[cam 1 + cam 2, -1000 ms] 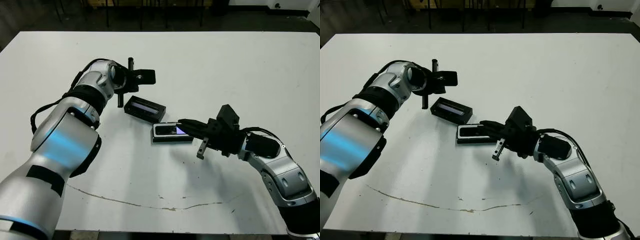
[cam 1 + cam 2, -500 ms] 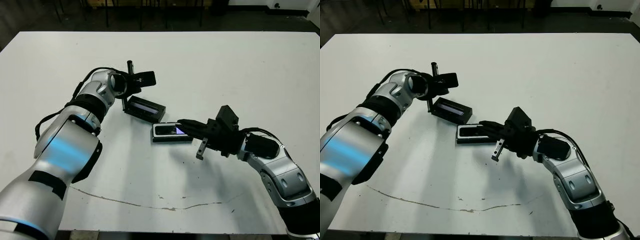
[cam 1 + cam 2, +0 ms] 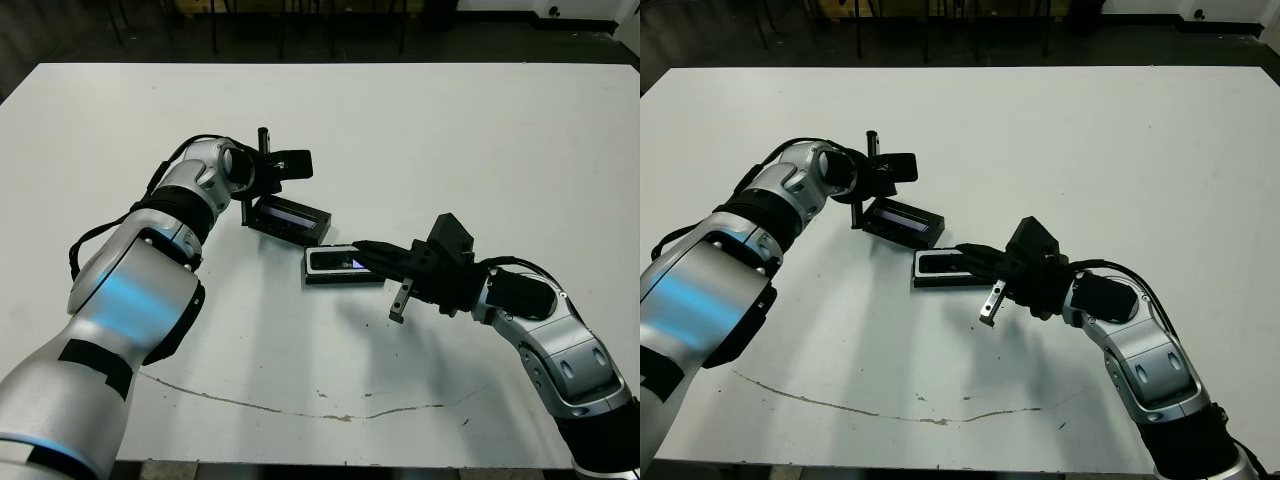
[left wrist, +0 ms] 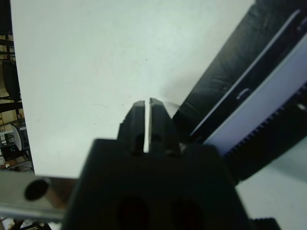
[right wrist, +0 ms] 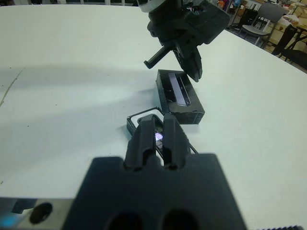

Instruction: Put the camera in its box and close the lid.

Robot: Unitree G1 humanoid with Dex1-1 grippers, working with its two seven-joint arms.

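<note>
The camera lies flat inside the box near the middle of the white bench, silvery face up with its small bluish screen lit, and the right claw rests over the box's right end with its two black fingers pressed close together, gripping nothing that can be made out. Just beyond the box, touching or nearly touching its far left corner, the lid lies open side up and angled, its pale strip showing. The left claw sits at the lid's far left end, its fingers drawn narrow with only a thin slit between them, just beside the lid's edge.
</note>
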